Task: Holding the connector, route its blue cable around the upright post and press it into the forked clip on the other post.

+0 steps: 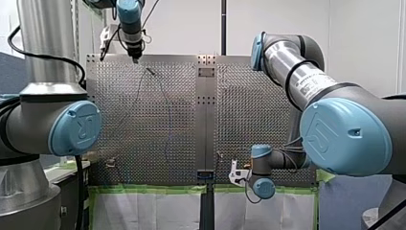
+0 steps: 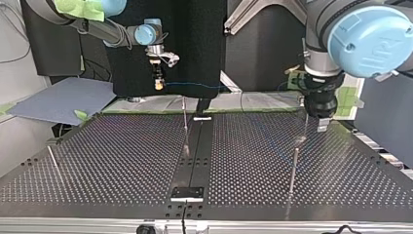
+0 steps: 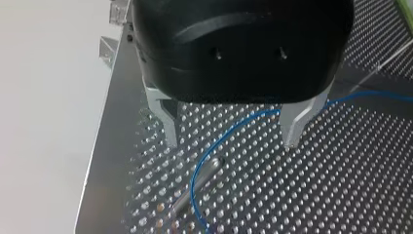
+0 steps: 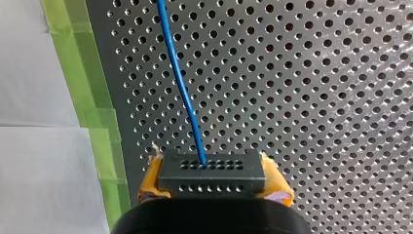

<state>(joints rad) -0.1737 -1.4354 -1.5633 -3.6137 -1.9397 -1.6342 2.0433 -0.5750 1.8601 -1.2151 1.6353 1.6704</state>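
Pinching the connector between its yellow pads, my right tool hangs over the perforated surface near its green-taped edge. The blue cable leaves the connector's face and runs off across the holes. My left tool hovers at the front view's far end, its 2 metal fingers spread wide with nothing pinched. Under it the cable curves in and bends close against a post. I judge the holding part done and the wrap around that post begun, though I cannot tell whether the cable truly touches it. Pressing the cable into the forked clip looks not yet done. In the top view another post stands near the middle with the cable strung in the air past its top, and I cannot make out a fork on any post. No box, tray or bin shows.
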